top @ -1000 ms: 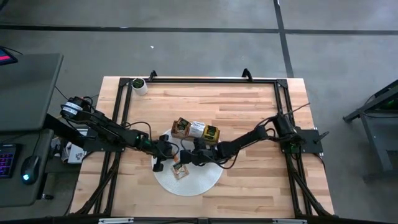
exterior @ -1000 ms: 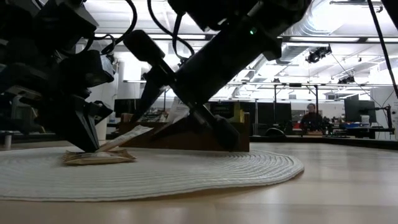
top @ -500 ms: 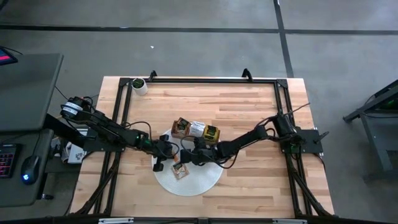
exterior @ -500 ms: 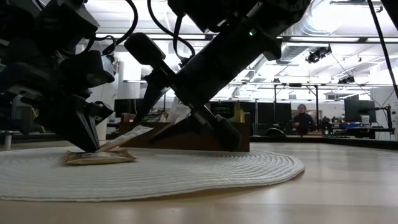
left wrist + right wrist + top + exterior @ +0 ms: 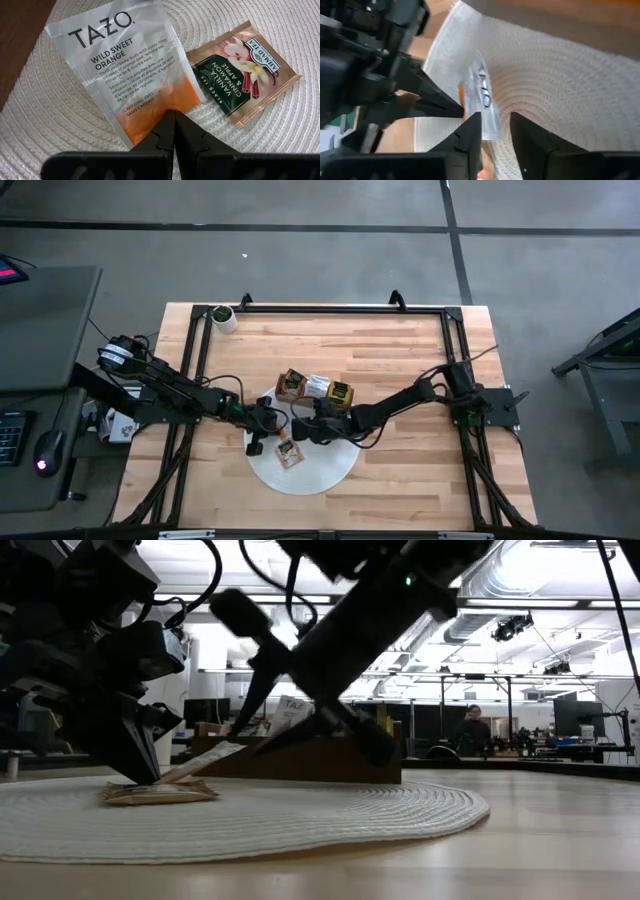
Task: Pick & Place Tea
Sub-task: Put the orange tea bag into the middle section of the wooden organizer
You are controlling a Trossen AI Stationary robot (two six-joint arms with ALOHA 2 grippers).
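A white-and-orange TAZO tea packet [image 5: 125,70] lies on the round white woven mat [image 5: 322,468], beside a brown-and-green tea packet [image 5: 240,75] lying flat. My left gripper [image 5: 173,114] is shut, its tips down on the TAZO packet's orange end. That packet's white printed end [image 5: 485,102] tilts up off the mat. My right gripper [image 5: 495,125] reaches in from the table's right, open, one finger on each side of this white end. On the mat's far edge stands the brown wooden tray [image 5: 315,388], with packets in its compartments. My left gripper presses its shut fingertips down on the TAZO packet's orange end [image 5: 165,102], slanting down from the table's left. That end stays on the mat. My right gripper has the packet's white end [image 5: 487,120] between its fingers; I cannot tell whether either finger touches it.
A white cup [image 5: 224,318] stands at the table's far left corner. A black frame [image 5: 320,308] runs along the table's far and side edges. Bare wood lies to the right of the mat. A person [image 5: 470,728] sits far off in the room behind.
My right gripper has tipped a little over the mat, its fingers swinging slightly upward, and it shows blurred in the low view.
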